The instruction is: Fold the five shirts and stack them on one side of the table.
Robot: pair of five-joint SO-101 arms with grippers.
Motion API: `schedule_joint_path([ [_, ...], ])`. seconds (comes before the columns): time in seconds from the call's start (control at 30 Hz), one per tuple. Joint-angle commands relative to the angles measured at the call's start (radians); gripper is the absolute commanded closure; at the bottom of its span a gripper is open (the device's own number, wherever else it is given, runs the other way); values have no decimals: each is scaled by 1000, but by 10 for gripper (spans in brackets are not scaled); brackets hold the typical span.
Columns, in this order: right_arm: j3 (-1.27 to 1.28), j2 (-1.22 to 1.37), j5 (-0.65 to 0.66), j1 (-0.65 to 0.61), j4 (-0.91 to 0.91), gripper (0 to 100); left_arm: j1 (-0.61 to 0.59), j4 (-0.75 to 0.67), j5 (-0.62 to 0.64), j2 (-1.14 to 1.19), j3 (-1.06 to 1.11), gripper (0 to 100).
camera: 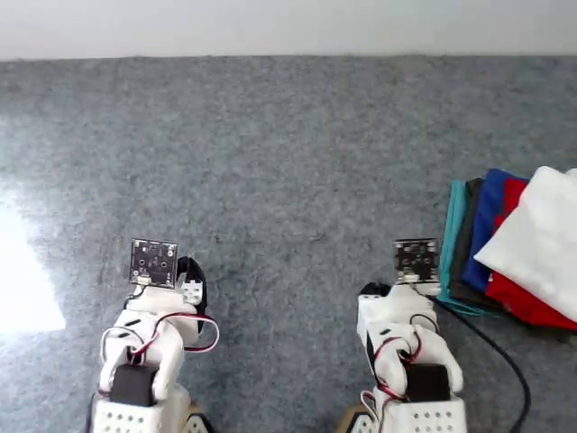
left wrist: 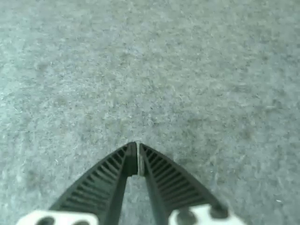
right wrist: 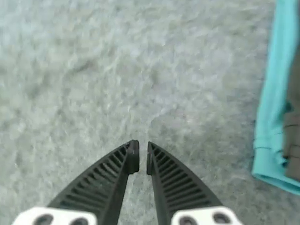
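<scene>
A patch of light (camera: 22,280) lies on the grey counter (camera: 297,153) at the far left. Beside it the left arm (camera: 144,352) sits folded back at the near edge, its jaws closed tip to tip on nothing and pointing at bare felt. This looks like a parked pose, with no cloth in reach. The right arm (camera: 406,343) is tucked back the same way. Its jaws are drawn together to a hairline gap and hold nothing. Just beside them starts the stack: a teal shirt (camera: 455,244) at the bottom, then a dark grey shirt (camera: 471,244), a blue shirt (camera: 487,225) and a red shirt (camera: 514,289), with a white shirt (camera: 541,234) on top. Each is offset toward the right edge, so the layers fan out. With five folded shirts on one side, the task appears finished.
</scene>
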Motion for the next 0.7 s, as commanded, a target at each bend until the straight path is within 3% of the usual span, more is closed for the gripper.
schedule_joint_path([
  [0.0, 18, -1, -6, -53, -18, 960, 6, -12, 5, -6, -7, 985],
  [0.17, 18, 8, -46, -74, 24, 960, 5, -9, 5, -3, -7, 985],
  [0.4, 18, -2, -46, -68, 223, 960, -6, 132, 9, -6, -7, 985],
  [0.67, 18, -2, -46, -68, 223, 960, 23, 222, 11, -8, -7, 985],
])
